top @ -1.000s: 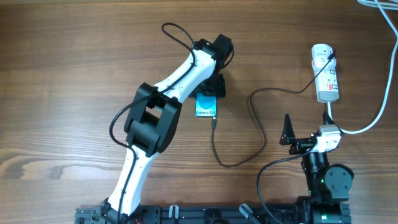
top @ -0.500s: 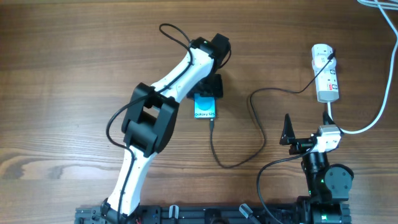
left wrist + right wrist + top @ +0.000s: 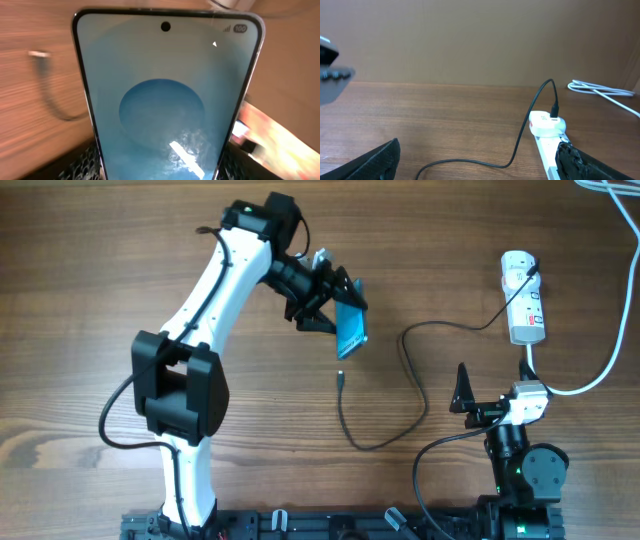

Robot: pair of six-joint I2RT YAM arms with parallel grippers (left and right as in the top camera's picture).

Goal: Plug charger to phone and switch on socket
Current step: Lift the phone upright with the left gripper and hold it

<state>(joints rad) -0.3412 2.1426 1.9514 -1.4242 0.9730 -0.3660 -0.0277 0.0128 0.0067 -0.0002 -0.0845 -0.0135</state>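
My left gripper [image 3: 335, 305] is shut on the phone [image 3: 351, 330] and holds it tilted above the table. In the left wrist view the cyan screen [image 3: 165, 100] fills the frame between my fingers [image 3: 162, 167]. The charger's connector tip [image 3: 341, 378] lies loose on the wood below the phone and also shows in the left wrist view [image 3: 37, 54]. The dark cable [image 3: 375, 442] loops right, and its plug sits in the white socket [image 3: 523, 300]. My right gripper [image 3: 495, 380] is open and empty just in front of the socket [image 3: 547, 125].
The thick white cord [image 3: 610, 365] runs from the socket's near end off the right side and shows at the far right in the right wrist view [image 3: 600, 92]. The cable's slack loop [image 3: 470, 162] lies between the two arms.
My left arm has swung back and lifted the phone off the table, tilting it up. The connector tip has stayed on the wood. The right arm has not moved.
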